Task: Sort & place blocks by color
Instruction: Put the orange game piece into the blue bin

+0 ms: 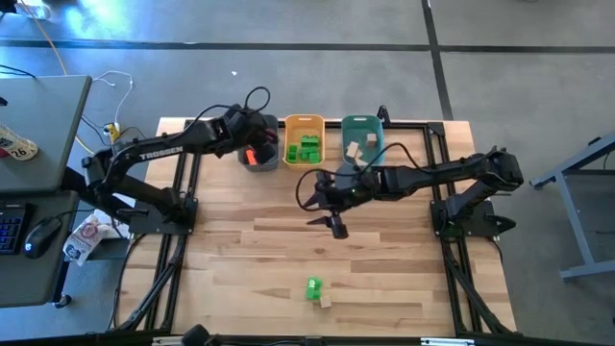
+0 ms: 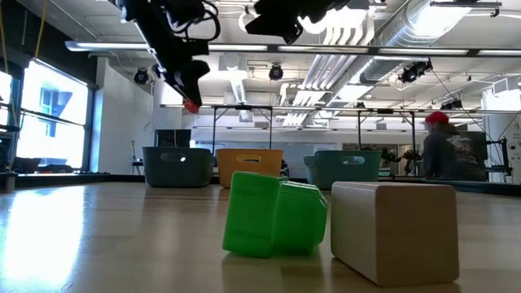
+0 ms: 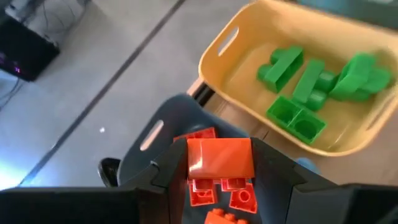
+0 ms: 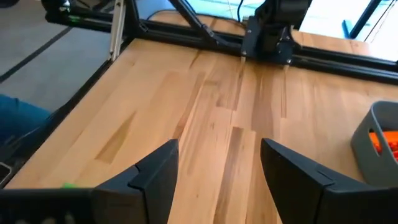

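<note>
1. My left pincer (image 3: 219,180) is clamped on a red-orange block (image 3: 221,159) and hangs over the blue-grey bin (image 1: 259,154) at the far edge of the tabletop (image 1: 240,259).
2. That bin already holds other red-orange blocks (image 3: 227,193), seen just beneath the one I grip.
3. The orange-yellow bin (image 1: 304,123) stands just right of the blue-grey one and holds a heap of green blocks (image 1: 307,149).
4. The teal bin (image 1: 362,123) stands right of that, with tan blocks (image 1: 360,147) inside.
5. My right pincer (image 4: 217,177) hovers above the middle of the tabletop, its fingers apart with nothing between them, only bare wood beneath.
6. Near the front edge, well apart from both pincers, a green block (image 2: 273,214) lies on the tabletop with a tan block (image 2: 393,230) just beside it on its right; I cannot tell whether they touch.
7. In the low view a person (image 2: 444,150) stands in the room beyond the tabletop, at the right.
</note>
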